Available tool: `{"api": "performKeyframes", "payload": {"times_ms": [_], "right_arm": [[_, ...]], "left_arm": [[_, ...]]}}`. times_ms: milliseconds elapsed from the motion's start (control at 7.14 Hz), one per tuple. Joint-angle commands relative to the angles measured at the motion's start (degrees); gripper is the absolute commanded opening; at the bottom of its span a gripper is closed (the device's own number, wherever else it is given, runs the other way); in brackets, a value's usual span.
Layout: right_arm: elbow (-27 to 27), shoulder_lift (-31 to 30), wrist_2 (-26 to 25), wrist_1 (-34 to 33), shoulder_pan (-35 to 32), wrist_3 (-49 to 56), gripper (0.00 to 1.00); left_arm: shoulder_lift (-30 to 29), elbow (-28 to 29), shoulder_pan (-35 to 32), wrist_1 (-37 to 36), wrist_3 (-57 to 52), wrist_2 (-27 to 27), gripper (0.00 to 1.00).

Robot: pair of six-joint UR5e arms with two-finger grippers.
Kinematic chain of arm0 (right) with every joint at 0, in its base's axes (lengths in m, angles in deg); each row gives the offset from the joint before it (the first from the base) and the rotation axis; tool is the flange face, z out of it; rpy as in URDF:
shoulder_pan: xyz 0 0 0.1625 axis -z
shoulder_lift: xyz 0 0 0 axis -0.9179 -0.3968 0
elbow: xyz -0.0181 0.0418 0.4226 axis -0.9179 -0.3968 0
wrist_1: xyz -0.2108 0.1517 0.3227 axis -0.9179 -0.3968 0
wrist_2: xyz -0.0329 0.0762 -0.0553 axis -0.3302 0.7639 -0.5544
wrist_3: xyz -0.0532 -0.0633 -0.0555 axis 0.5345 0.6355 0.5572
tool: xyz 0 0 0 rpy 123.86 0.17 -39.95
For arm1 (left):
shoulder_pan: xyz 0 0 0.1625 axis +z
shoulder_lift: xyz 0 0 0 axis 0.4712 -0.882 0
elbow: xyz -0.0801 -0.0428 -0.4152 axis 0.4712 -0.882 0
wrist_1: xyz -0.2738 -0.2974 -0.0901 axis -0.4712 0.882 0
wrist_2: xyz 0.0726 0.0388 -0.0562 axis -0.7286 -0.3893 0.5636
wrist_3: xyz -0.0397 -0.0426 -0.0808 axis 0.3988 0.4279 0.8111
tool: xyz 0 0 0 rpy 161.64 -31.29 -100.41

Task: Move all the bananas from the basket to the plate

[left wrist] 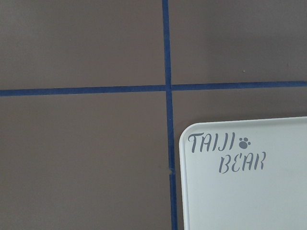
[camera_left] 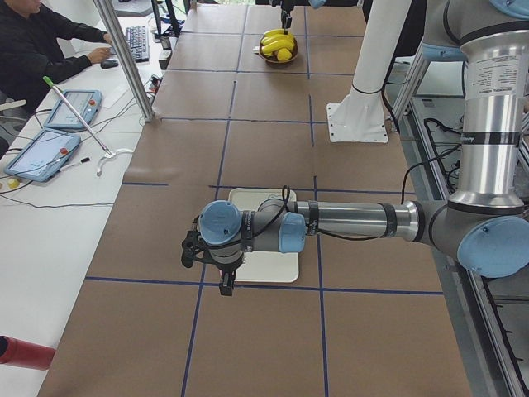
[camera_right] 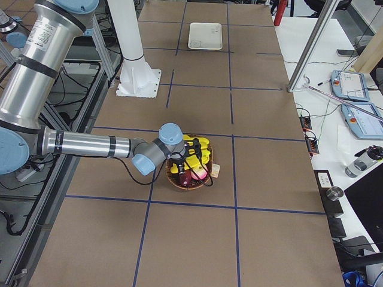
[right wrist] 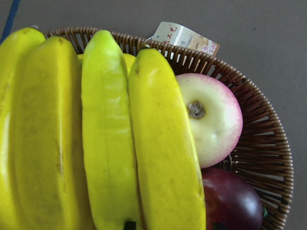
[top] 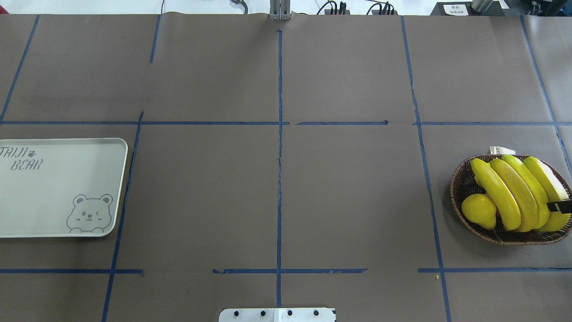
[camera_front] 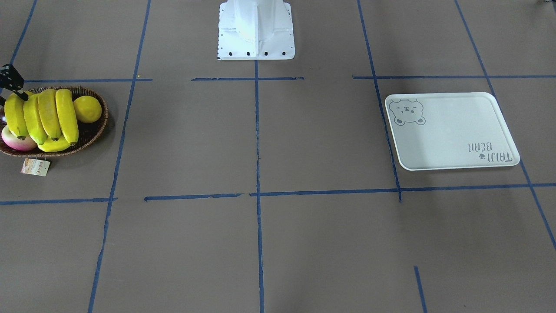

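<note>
Several yellow bananas [camera_front: 48, 113] [top: 514, 192] lie side by side in the brown wicker basket [camera_front: 93, 134] [top: 460, 188]. Up close they fill the right wrist view [right wrist: 163, 153] over the basket's rim [right wrist: 268, 143]. My right gripper [camera_right: 184, 158] hangs just above them, closing; one black finger [camera_front: 13, 82] shows at the frame edge, its tip [top: 561, 206] over the outermost banana. The pale plate [camera_front: 451, 130] [top: 53, 192] [left wrist: 249, 201] lies bare at the table's other end. My left gripper [camera_left: 225, 279] hovers by the plate's corner; it is wide open.
The basket also holds a lemon [camera_front: 87, 108], a pink-white apple [right wrist: 211, 115] and a dark plum [right wrist: 230, 201]. A paper tag [camera_front: 35, 167] hangs off the basket. The white robot base [camera_front: 256, 30] stands mid-table. A person [camera_left: 41, 41] sits at the side desk.
</note>
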Motion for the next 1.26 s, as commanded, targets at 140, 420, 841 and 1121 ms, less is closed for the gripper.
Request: {"api": "performKeyframes", "payload": {"times_ms": [140,420,841,1121], "right_arm": [[0.07,-0.13,0.96,0.16,-0.24,0.22,0.22],[0.34,-0.04,4.98,0.6,-2.95,0.31,0.05],[0.07,-0.39,10.28,0.25,-11.48,4.33,0.03],[0.68,-0.4,10.72,0.07,-16.83,8.21,0.02]], "left_arm": [[0.0,-0.41,0.0,0.0,0.07,0.0,1.0],[0.0,-0.67,0.0,0.0,0.07,0.0,1.0],[0.0,-0.76,0.0,0.0,0.24,0.0,1.0],[0.0,-0.94,0.0,-0.09,0.24,0.0,1.0]]}}
